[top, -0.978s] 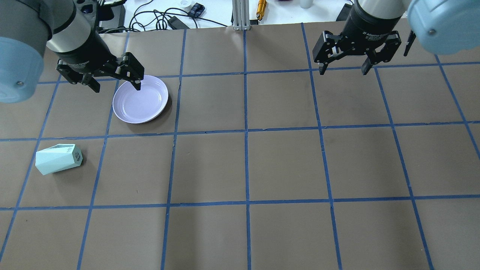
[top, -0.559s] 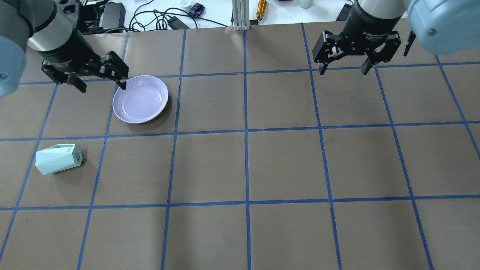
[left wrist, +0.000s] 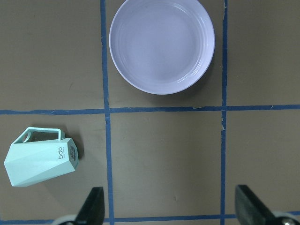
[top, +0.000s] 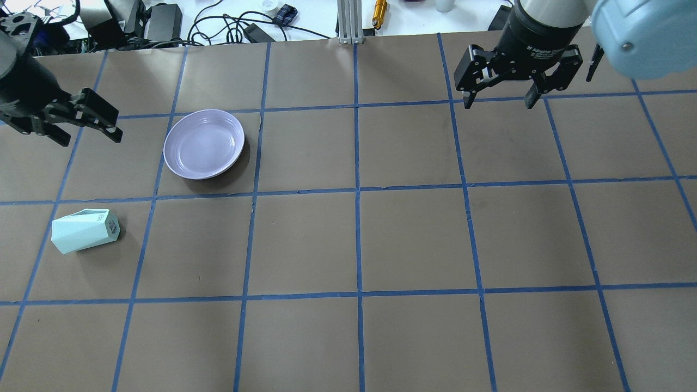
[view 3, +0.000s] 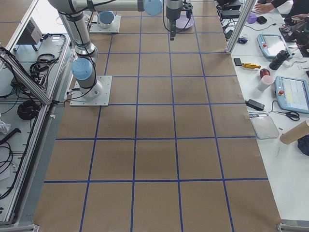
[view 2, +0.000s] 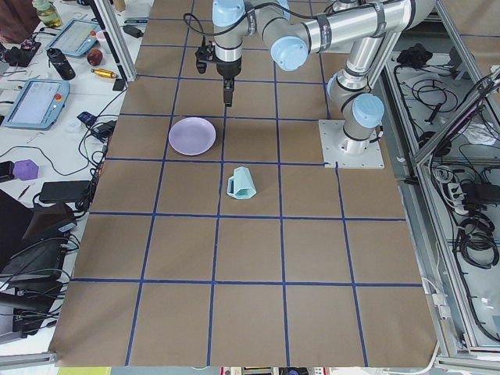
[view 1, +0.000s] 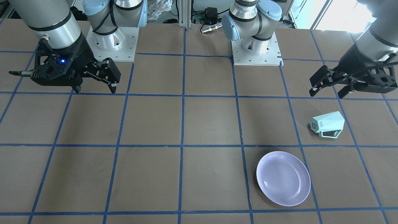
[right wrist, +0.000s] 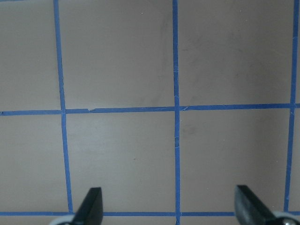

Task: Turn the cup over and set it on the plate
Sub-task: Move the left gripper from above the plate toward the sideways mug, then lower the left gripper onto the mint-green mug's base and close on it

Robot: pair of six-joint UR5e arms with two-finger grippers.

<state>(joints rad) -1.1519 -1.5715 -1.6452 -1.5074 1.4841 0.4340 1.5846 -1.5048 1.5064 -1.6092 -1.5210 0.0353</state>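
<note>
Currently logged: left tool [top: 89, 136] hung above the counter [top: 414, 234] with its jaws spread wide and nothing between them. Its fingers [left wrist: 91, 208] touched neither object.

Cup [left wrist: 40, 161] lay on its side on the counter, ahead of the left tool and off toward the outer finger in the wrist view. It sat clear of the tape lines. Its base, with small dark lettering, pointed toward the gap between the fingers, and the handle faced the plate side (rim end was turned away, inside not seen).

Plate [left wrist: 161, 44] sat flat and right way up, farther ahead of the same tool than the cup. It lay roughly in line with the space between the jaws, well apart from the cup and with nothing on it.

Right tool [top: 498, 103] hung over bare counter far across from both objects, jaws likewise open and holding nothing. Its wrist view showed only brown surface and blue tape.
</note>
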